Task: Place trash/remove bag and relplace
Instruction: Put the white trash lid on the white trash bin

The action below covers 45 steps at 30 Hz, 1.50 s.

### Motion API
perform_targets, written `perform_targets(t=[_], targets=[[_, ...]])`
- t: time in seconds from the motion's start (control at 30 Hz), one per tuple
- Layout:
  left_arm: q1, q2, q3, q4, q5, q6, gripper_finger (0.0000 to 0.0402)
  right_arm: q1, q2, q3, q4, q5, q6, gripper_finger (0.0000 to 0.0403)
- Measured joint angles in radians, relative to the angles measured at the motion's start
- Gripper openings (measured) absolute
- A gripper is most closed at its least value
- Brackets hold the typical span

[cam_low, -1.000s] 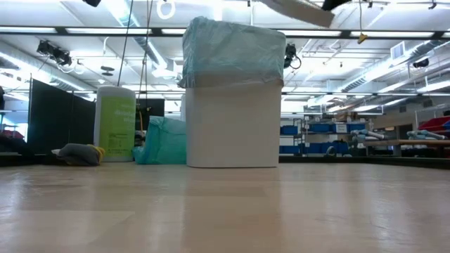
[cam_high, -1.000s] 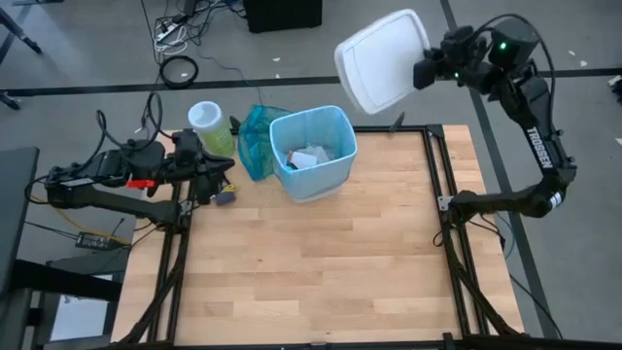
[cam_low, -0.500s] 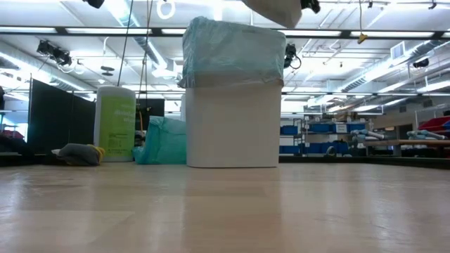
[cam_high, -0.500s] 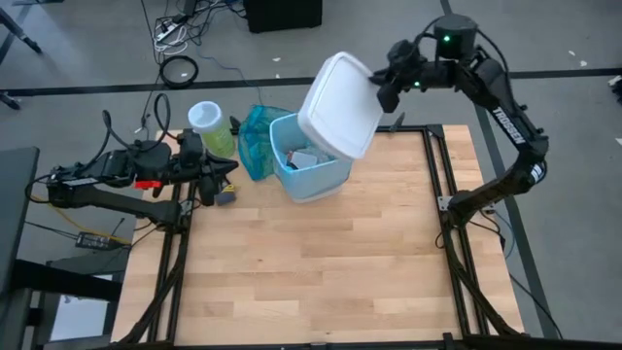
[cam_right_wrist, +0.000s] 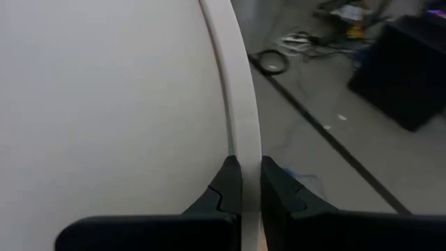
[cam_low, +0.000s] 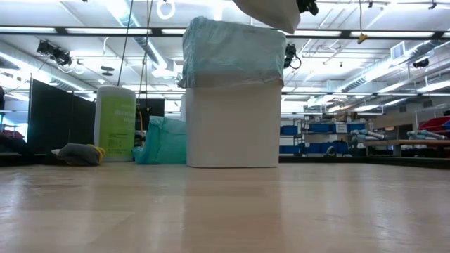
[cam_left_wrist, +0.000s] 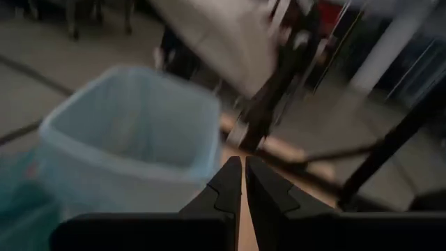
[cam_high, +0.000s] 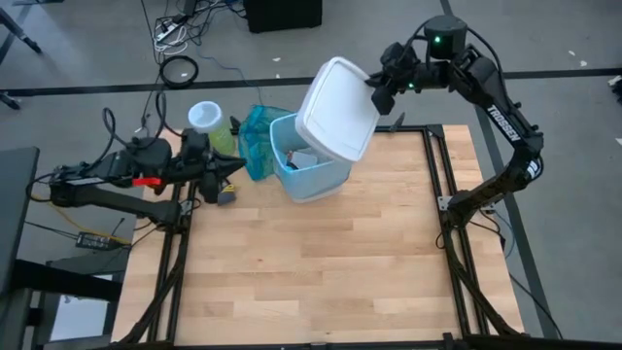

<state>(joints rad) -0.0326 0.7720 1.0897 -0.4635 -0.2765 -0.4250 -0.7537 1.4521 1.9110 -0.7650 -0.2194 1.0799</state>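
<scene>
A white bin (cam_high: 319,178) lined with the light-blue bag (cam_low: 232,49) stands at the middle of the table's far edge, with trash scraps (cam_high: 297,158) inside. My right gripper (cam_high: 375,89) is above the bin's far right side, shut on a white rounded-rectangular plastic piece (cam_high: 338,107), a lid or shallow tub. The piece hangs tilted over the bin's mouth and shows at the top of the low view (cam_low: 271,8). My left gripper (cam_high: 233,167) is shut (cam_left_wrist: 243,164), left of the bin, pointing at it and touching nothing. My right gripper pinches the white piece's rim (cam_right_wrist: 240,125) between its two fingers (cam_right_wrist: 226,183), at the edge on the piece's far right side. The fingers come from the table's far right, one on each face. The piece is lifted clear and tilted above the bin.
A teal-green plastic bag (cam_high: 255,141) lies against the bin's left side, and a light-green canister (cam_high: 208,124) stands farther left. A small grey and yellow object (cam_high: 225,197) lies by my left gripper. Bare wood (cam_high: 321,272) spreads across the near and right parts.
My right gripper swung from beyond the table's far right corner leftward toward the bin, carrying the white piece. The piece turned from nearly flat to tilted over the bin's mouth, then moved only slightly in the last half second.
</scene>
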Motion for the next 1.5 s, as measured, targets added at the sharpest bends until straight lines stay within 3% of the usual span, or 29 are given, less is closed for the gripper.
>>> perform_targets(t=[0.3,0.5,0.7,0.8,0.97,1.07,1.17,1.3,1.5], targets=[[0.0,0.183,0.0,0.515,-0.042,-0.033,0.0012,0.001,0.002,0.0,0.043,0.118,-0.001,0.0017],[0.05,0.2,0.0,0.548,0.091,-0.052,0.0029,-0.003,0.0,-0.001,0.125,0.136,-0.001,0.0017],[0.127,0.234,0.0,0.559,0.061,-0.022,0.0067,-0.003,0.001,-0.001,0.124,0.161,-0.001,0.0017],[0.15,0.279,0.0,0.64,0.075,-0.048,0.0082,-0.003,0.002,-0.001,0.123,0.168,-0.001,0.0017],[0.15,0.35,0.01,0.83,0.245,-0.041,0.0096,-0.015,0.002,-0.001,0.12,0.166,-0.004,0.0017],[0.149,0.358,0.065,0.663,0.3,0.147,0.0093,-0.026,0.002,-0.001,0.116,0.168,-0.018,0.0017],[0.13,0.357,0.165,0.436,0.278,0.484,0.0087,-0.041,0.002,-0.001,0.11,0.164,-0.018,0.0017],[0.09,0.395,0.285,0.286,0.088,0.869,0.0087,-0.052,0.002,-0.001,0.111,0.144,-0.027,0.0017],[0.061,0.539,0.455,0.149,-0.143,1.27,0.0091,-0.053,0.002,-0.002,0.112,0.139,-0.045,0.0017]])
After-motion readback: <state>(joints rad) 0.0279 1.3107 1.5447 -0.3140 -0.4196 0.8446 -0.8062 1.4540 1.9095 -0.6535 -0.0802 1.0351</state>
